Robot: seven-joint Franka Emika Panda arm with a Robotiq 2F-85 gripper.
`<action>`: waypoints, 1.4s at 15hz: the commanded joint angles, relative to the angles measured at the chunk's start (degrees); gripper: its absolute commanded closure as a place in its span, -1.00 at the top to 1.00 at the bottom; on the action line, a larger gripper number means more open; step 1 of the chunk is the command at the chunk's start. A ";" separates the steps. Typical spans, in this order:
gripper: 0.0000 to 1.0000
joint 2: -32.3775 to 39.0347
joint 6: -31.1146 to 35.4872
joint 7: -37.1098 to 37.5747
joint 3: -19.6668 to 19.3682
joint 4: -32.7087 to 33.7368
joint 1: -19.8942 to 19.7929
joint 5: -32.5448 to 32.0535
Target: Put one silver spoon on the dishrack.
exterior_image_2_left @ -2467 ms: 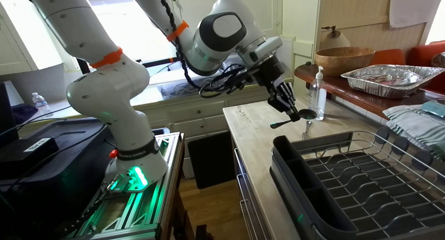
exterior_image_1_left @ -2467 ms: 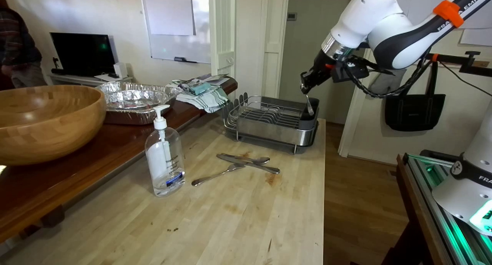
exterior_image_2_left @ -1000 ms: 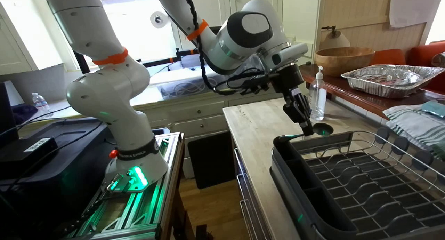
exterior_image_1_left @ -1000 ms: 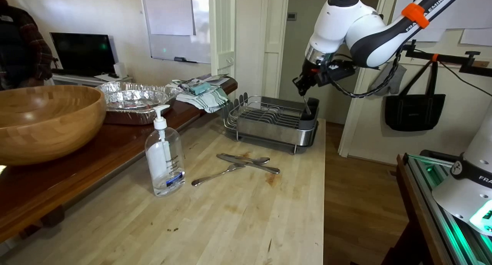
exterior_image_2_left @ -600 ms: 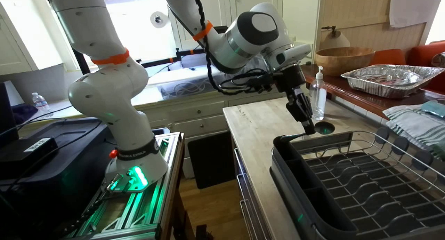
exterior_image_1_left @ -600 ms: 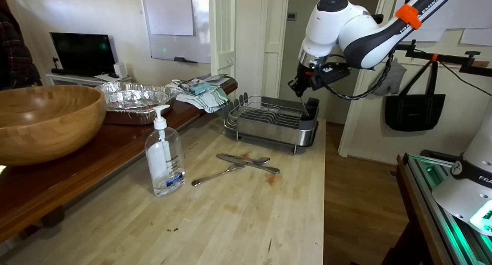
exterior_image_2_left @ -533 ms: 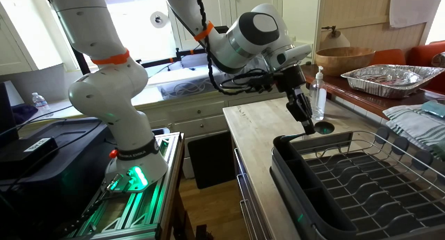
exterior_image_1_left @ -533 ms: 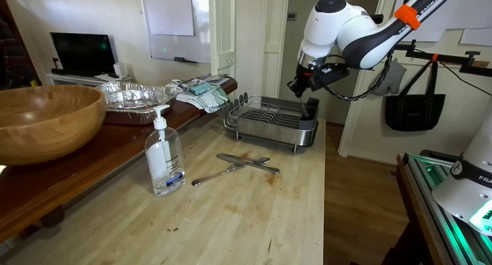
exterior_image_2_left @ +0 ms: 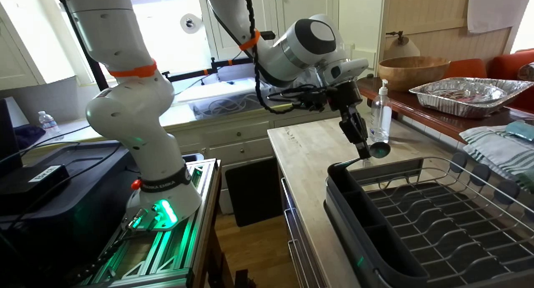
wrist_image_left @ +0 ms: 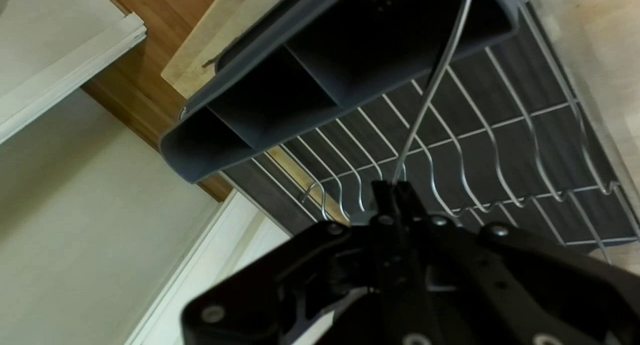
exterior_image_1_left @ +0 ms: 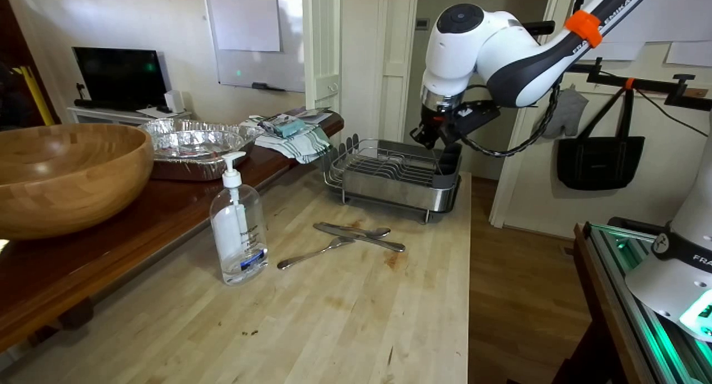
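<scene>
Evidently the gripper is pinching the silver spoon, its jaws standing closed around the handle close to the scoop end. That scoop is sticking out just beside the jaws on one side, while the handle is reaching out on the other, slanting down toward the dishrack. So handle, not scoop, is facing the dishrack: its free end is pointing over the end compartment of the black holder, crossing that holder's length at an angle rather than standing upright. It is proving hard to tell whether the tip is dipping below the rim or hovering above it. Probably the coming move is turning on that slant: the spoon is likely needing a steeper, handle-down tilt before the release, or else it could be catching on the rim.

As for writing, the arm is carrying "FRA" and "EMIKA" on one link, an orange strap covering letters between, and its base is showing what is looking like "FRANKA EMIKA". A pump bottle is bearing print and the paper on the whiteboard is bearing handwriting, both too small for reading.
</scene>
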 commanded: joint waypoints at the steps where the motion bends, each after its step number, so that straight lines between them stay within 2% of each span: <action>1: -0.97 1.80 -3.24 2.29 -0.53 1.30 2.09 -1.80; 14: -0.97 5.43 -7.77 4.76 0.72 2.80 6.28 -4.42; 21: -0.97 7.39 -8.11 5.58 1.28 3.19 7.60 -2.50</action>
